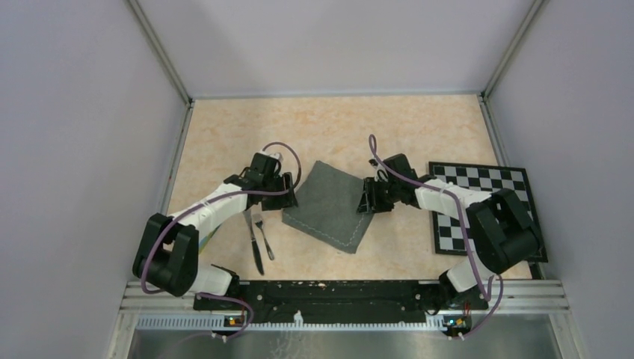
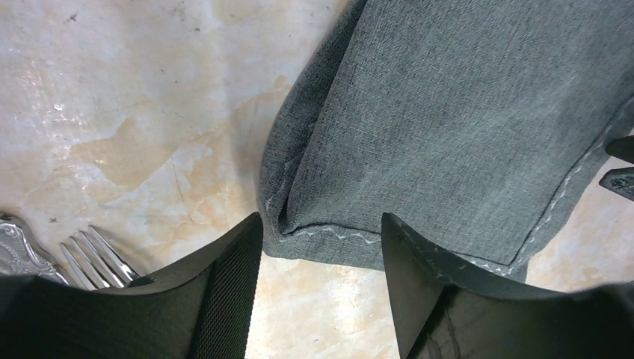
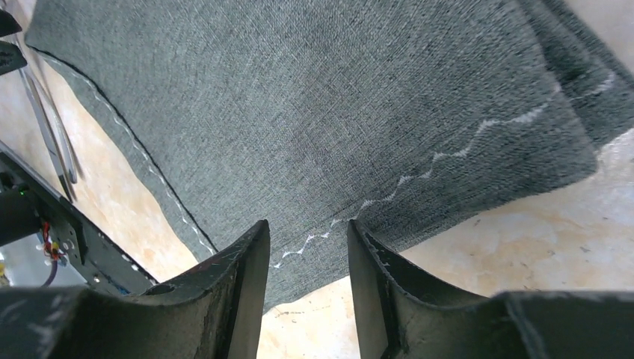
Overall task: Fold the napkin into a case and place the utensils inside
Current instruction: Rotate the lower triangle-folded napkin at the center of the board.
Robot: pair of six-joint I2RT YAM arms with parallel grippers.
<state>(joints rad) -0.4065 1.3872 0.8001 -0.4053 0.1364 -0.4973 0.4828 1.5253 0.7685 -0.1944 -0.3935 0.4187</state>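
At the left of the bench (image 1: 224, 142) the knife (image 1: 255, 243) and the shorter fork (image 1: 265, 238) lie side by side, close together, both pointing roughly away from the arm bases and well clear of any grip.

Just right of them the left tool (image 1: 288, 198) sits low at the left corner of the napkin (image 1: 333, 203). Its fingers (image 2: 224, 292) stand wide apart, with the stitched hem lying between them and not pinched. There the cloth shows a doubled layer along its edge.

The napkin rests flat mid-bench as a dark grey square turned like a diamond (no narrow pouch shape yet), with no utensil on it or in it.

At its right edge the right tool (image 1: 366, 203) reaches in from the other side. Its fingers (image 3: 239, 292) are set in a narrower gap than the left ones, straddling the light zigzag stitch line; the cloth lies flat between them, ungripped.

Farther right, a black-and-white checkered board (image 1: 486, 187) lies on the bench, partly under the right arm.
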